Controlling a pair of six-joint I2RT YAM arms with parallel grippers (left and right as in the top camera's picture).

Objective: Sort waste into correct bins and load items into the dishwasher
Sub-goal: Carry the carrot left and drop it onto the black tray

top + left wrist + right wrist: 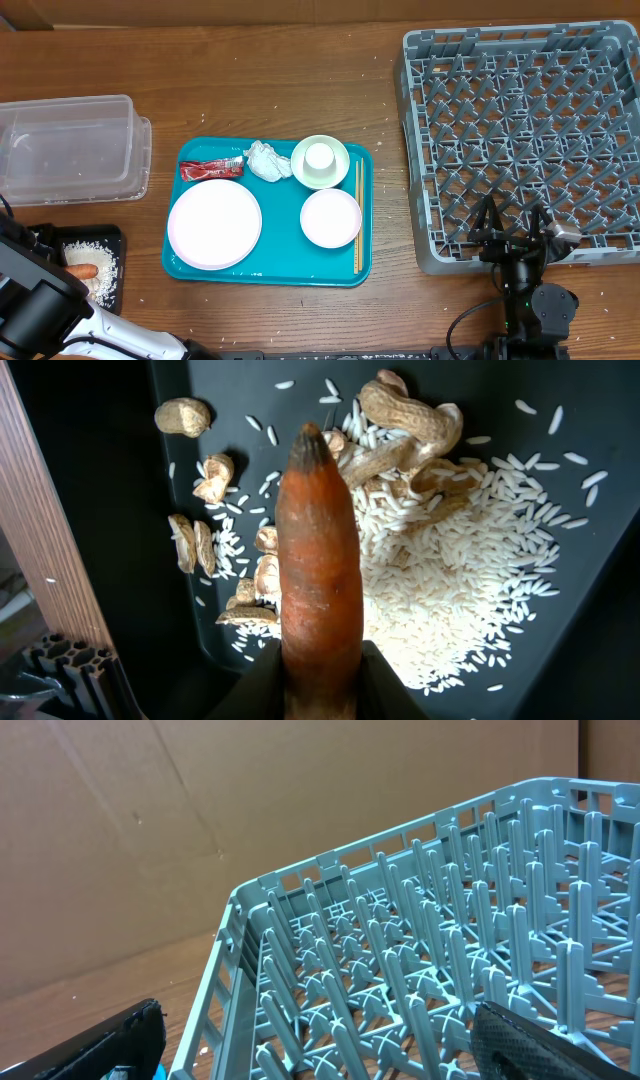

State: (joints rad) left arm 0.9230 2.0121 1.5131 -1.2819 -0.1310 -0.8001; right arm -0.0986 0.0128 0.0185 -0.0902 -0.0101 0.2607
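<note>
My left gripper (320, 680) is shut on the orange carrot, held over the black tray (115, 240) that holds pale rice and peanut-shell scraps (470, 570); the carrot also shows in the overhead view (82, 270). The clear tub (70, 150) sits behind it. On the teal tray (190, 268) lie the red wrapper (211, 168), white tissue (265, 160), pinkish plate (214, 224), a bowl (330, 217) and a bowl holding the white cup (319, 158). My right gripper (512, 222) is open and empty over the front-left corner of the grey dish rack (520, 140).
Wooden chopsticks (357, 215) lie along the teal tray's right side. A cardboard wall stands behind the table (200, 810). The rack's upright pegs (420, 950) fill the right wrist view.
</note>
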